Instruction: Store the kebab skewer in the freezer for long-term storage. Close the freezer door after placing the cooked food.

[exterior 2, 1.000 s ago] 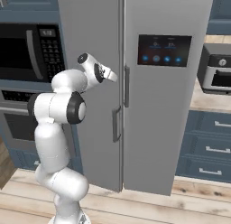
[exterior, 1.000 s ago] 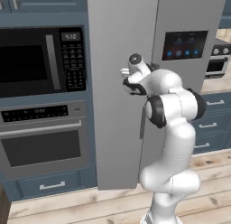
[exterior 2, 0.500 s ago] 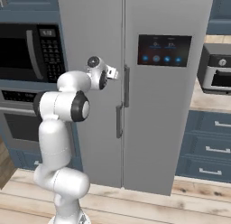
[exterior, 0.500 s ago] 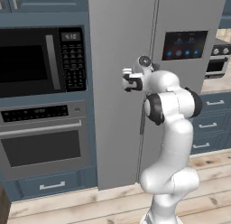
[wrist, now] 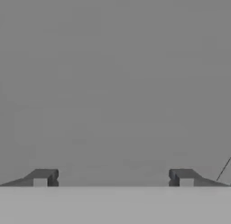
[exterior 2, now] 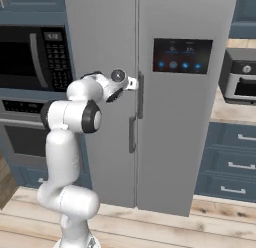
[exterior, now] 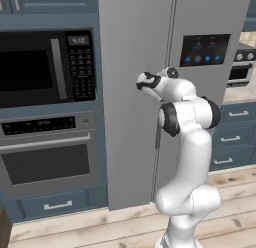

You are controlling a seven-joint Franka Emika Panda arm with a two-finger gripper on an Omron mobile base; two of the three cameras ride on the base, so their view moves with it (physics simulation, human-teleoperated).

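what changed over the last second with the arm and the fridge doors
The gripper moved in toward the freezer door, closing the gap to its long handle, and the hand turned to face the grey panel squarely. Its jaws stand wide apart in the hand view, with nothing between them; nothing was grabbed or let go. The freezer door swung shut from slightly ajar, the other door stayed shut, and the microwave and oven look unchanged.

Left base view looks forward from behind-left of the arm [exterior: 187, 142]; right base view from behind-right. Both share the closed freezer door [exterior: 132, 92], its neighbour door with display [exterior 2: 182, 55] and the wall oven [exterior: 47, 152]. Hand view sits very near, facing plain grey door panel [wrist: 113, 83].
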